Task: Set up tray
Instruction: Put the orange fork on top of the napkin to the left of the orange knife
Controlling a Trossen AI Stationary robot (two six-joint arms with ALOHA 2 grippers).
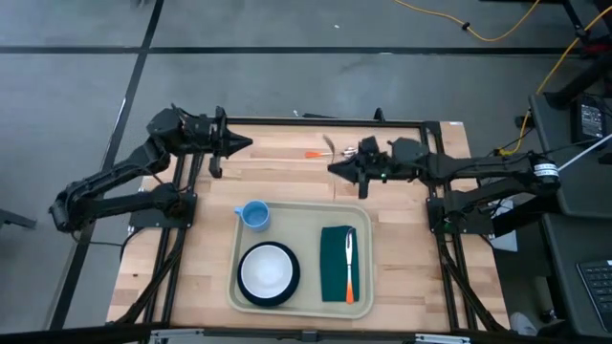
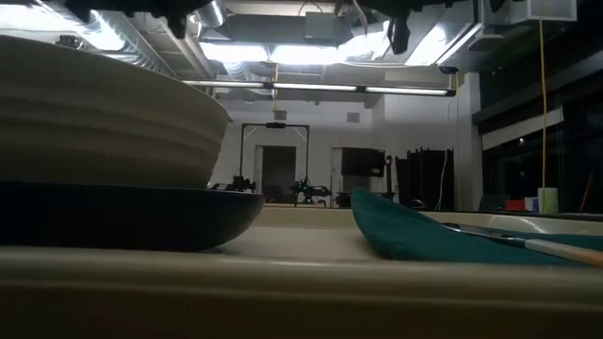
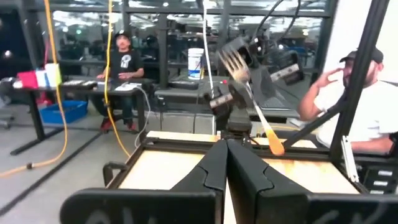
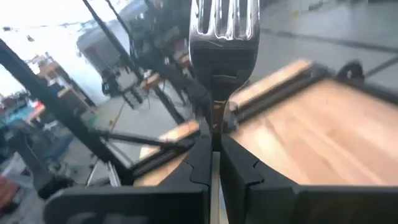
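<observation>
The cream tray (image 1: 361, 212) lies on the near middle of the wooden table. It carries a blue cup (image 1: 254, 214), a white bowl on a dark plate (image 1: 269, 272) and a green napkin (image 1: 338, 264) with an orange-handled utensil (image 1: 350, 266) on it. My right gripper (image 1: 333, 168) is over the table's far middle, shut on a fork (image 1: 323, 150) with an orange handle. My left gripper (image 1: 247, 144) is shut and empty at the far left, pointing toward the fork (image 3: 239, 68). My right gripper pinches the fork's metal neck (image 4: 214, 102) between its two fingers, just below the head. The fingers lie level and come from the table's right. The tines (image 4: 225, 15) stand up past the fingertips. The fork is tilted and lifted clear, its orange handle (image 3: 272, 142) slanting down.
Bare wood lies between the two grippers and the tray's far rim. Dark frame rails (image 1: 430, 162) run along the table's sides. Beyond the right side are people at desks (image 3: 121, 59) and a yellow cable (image 1: 497, 33) on the floor.
</observation>
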